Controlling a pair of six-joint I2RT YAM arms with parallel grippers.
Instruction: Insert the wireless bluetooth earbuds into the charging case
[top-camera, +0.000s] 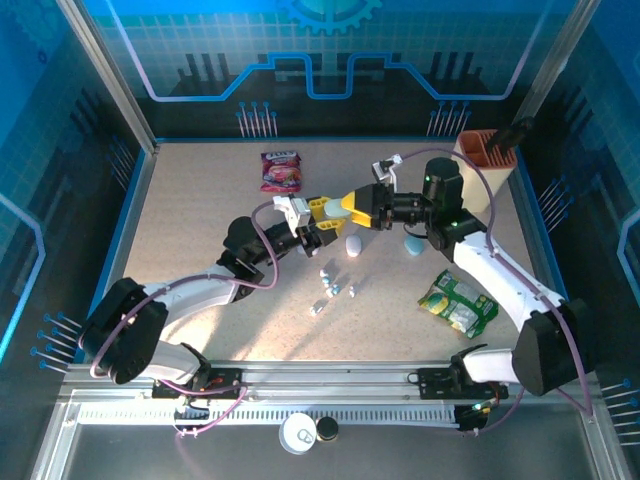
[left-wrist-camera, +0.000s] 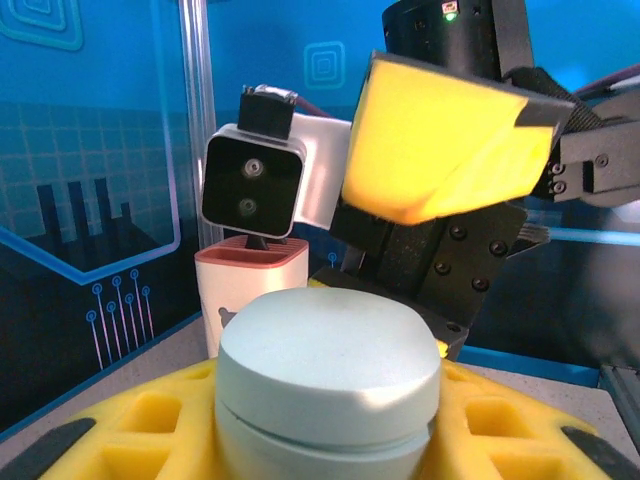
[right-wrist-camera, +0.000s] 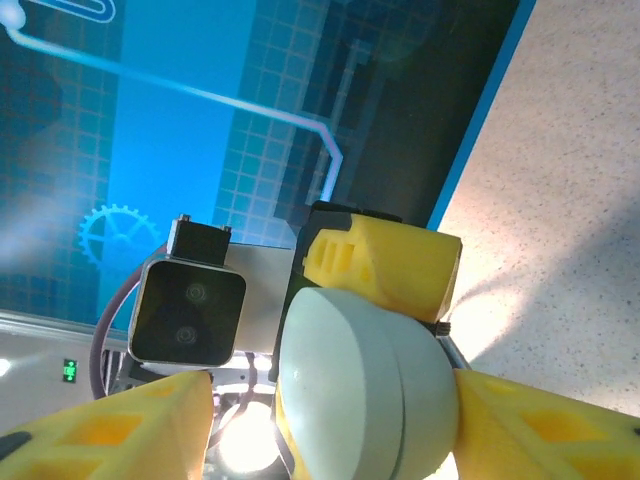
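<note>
Beige, finely speckled board makes the table (top-camera: 200, 260), and a thin blue edge runs around it. Blue walls (top-camera: 420, 50) printed with a grid and circuit lines close the room on three sides, with grey metal posts (top-camera: 105, 72) at the corners. Along the near edge lies a metal rail (top-camera: 330, 378) where both arm bases sit. Warm light falls on the middle of the surface.

Above the centre of the table the left gripper (top-camera: 318, 213) is closed on the charging case (left-wrist-camera: 328, 375). The case is a rounded pale blue-green pebble with its lid shut, gripped low between the yellow fingers (left-wrist-camera: 150, 420). The right gripper (top-camera: 352, 205) meets it from the other side. In the right wrist view its own yellow fingers (right-wrist-camera: 110, 430) stand wide on both sides of the case. A gap of light shows between one finger and the case, so the jaws are apart and not gripping.

The wireless bluetooth earbuds (top-camera: 333, 288) lie loose on the table, a small scatter on the near side of the two grippers. Near them rest a white case (top-camera: 353, 246) and a pale blue case (top-camera: 412, 243). A pink packet (top-camera: 281, 170) lies toward the back and a green packet (top-camera: 458, 303) at the right. A terracotta cup (top-camera: 485, 155) stands in the far right corner.
</note>
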